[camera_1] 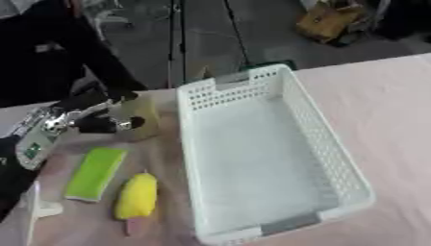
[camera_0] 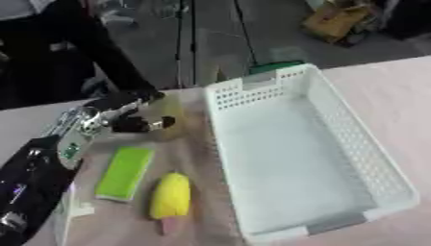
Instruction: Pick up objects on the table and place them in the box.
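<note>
Grey floor [camera_0: 210, 33] beyond pale table [camera_0: 396, 91]

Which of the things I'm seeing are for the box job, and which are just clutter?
Job:
- white perforated plastic box, nothing in it
- flat green rectangular pack
- yellow ice-lolly-shaped toy on a pink stick
- pale yellowish object at the left hand, too blurred to identify

Lying about:
- brown cardboard carton on the floor beyond the table

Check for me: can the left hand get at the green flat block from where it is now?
Probably yes. The left hand hangs just beyond the green flat block, on the same side of the white box, with bare table between them. The yellow object and a white plastic one lie near, beside the block.
</note>
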`<state>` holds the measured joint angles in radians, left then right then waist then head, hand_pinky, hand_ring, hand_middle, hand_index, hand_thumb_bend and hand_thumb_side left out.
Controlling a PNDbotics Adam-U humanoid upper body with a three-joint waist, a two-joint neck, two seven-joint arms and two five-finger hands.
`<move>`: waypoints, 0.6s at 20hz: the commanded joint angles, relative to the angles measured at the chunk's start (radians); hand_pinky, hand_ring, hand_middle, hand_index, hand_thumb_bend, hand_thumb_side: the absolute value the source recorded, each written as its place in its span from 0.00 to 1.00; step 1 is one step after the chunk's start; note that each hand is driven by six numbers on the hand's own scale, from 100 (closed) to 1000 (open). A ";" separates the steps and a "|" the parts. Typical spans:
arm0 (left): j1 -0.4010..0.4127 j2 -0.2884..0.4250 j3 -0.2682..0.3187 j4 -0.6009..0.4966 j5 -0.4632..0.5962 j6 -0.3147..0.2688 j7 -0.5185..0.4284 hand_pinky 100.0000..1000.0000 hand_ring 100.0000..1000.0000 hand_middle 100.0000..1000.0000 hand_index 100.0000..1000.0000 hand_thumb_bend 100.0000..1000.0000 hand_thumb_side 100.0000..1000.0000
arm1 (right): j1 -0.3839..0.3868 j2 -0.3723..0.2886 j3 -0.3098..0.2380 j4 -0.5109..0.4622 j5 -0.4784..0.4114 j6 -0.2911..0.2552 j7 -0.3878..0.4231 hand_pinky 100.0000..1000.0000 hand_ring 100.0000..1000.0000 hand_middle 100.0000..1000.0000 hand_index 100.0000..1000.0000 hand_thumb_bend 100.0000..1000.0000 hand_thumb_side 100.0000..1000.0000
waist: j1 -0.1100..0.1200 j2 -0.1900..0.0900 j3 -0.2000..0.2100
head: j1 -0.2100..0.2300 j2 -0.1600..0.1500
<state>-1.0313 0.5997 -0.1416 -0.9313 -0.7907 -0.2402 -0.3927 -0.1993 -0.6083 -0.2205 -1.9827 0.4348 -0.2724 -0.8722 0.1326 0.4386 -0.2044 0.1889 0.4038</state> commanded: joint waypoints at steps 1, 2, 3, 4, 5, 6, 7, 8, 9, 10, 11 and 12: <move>-0.003 0.007 -0.008 0.012 -0.020 -0.003 -0.023 1.00 1.00 1.00 1.00 0.63 1.00 | -0.004 -0.011 -0.007 -0.017 0.004 -0.007 -0.011 0.82 0.82 0.67 0.61 0.00 1.00 | -0.008 -0.014 -0.003 | 0.003 -0.001; -0.004 0.006 -0.008 0.012 -0.020 -0.004 -0.025 1.00 1.00 1.00 1.00 0.65 1.00 | -0.003 -0.011 -0.007 -0.017 0.003 -0.007 -0.011 0.82 0.82 0.67 0.60 0.00 1.00 | -0.008 -0.015 -0.002 | 0.002 0.000; -0.005 0.005 -0.008 0.014 -0.019 -0.006 -0.029 1.00 1.00 1.00 1.00 0.65 1.00 | -0.001 -0.010 -0.007 -0.017 0.003 -0.006 -0.011 0.82 0.82 0.67 0.60 0.00 1.00 | -0.009 -0.016 -0.001 | 0.000 0.000; -0.007 0.005 -0.008 0.014 -0.019 -0.007 -0.033 1.00 1.00 1.00 1.00 0.65 1.00 | 0.000 -0.010 -0.007 -0.017 0.003 -0.006 -0.011 0.82 0.82 0.67 0.60 0.00 1.00 | -0.009 -0.017 0.000 | 0.000 0.002; -0.010 0.005 -0.007 0.015 -0.017 -0.009 -0.036 1.00 1.00 1.00 1.00 0.65 1.00 | 0.000 -0.010 -0.007 -0.017 0.003 -0.005 -0.010 0.82 0.82 0.67 0.60 0.00 1.00 | -0.008 -0.018 0.001 | 0.000 0.003; -0.012 0.004 -0.007 0.014 -0.015 -0.010 -0.039 1.00 1.00 1.00 1.00 0.65 0.99 | 0.001 -0.009 -0.007 -0.017 0.002 -0.004 -0.009 0.82 0.82 0.67 0.60 0.00 1.00 | -0.008 -0.018 0.002 | 0.000 0.003; -0.014 0.003 -0.007 0.014 -0.014 -0.011 -0.041 1.00 1.00 1.00 1.00 0.65 0.99 | 0.002 -0.009 -0.006 -0.017 0.000 -0.002 -0.007 0.82 0.82 0.67 0.60 0.00 1.00 | -0.008 -0.020 0.004 | -0.002 0.004; -0.016 0.003 -0.008 0.012 -0.013 -0.012 -0.042 1.00 1.00 1.00 1.00 0.65 0.98 | 0.002 -0.008 -0.005 -0.017 -0.001 -0.002 -0.006 0.82 0.82 0.67 0.60 0.00 1.00 | -0.008 -0.021 0.005 | -0.001 0.004; -0.018 0.003 -0.008 0.010 -0.014 -0.013 -0.042 1.00 1.00 1.00 1.00 0.65 0.98 | 0.001 -0.009 -0.005 -0.017 -0.002 -0.002 -0.005 0.82 0.82 0.67 0.60 0.00 1.00 | -0.007 -0.021 0.004 | 0.000 0.004; -0.019 0.003 -0.009 0.009 -0.016 -0.013 -0.041 1.00 1.00 1.00 1.00 0.66 0.97 | 0.000 -0.009 -0.005 -0.017 -0.004 -0.002 -0.005 0.82 0.82 0.67 0.60 0.00 1.00 | -0.007 -0.021 0.004 | 0.001 0.003; -0.020 0.002 -0.010 0.009 -0.022 -0.012 -0.041 1.00 1.00 1.00 1.00 0.66 0.97 | -0.001 -0.009 -0.006 -0.017 -0.005 -0.004 -0.005 0.82 0.82 0.67 0.60 0.00 1.00 | -0.006 -0.022 0.002 | 0.001 0.003; -0.019 0.001 -0.011 0.009 -0.028 -0.011 -0.039 1.00 1.00 1.00 1.00 0.66 0.95 | -0.001 -0.009 -0.006 -0.017 -0.006 -0.005 -0.006 0.82 0.82 0.66 0.60 0.00 1.00 | -0.006 -0.022 0.001 | 0.002 0.001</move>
<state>-1.0467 0.5982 -0.1387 -0.9264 -0.8066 -0.2521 -0.4236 -0.1941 -0.6017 -0.2205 -1.9827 0.4341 -0.2700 -0.8711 0.1327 0.4376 -0.2003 0.1883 0.4046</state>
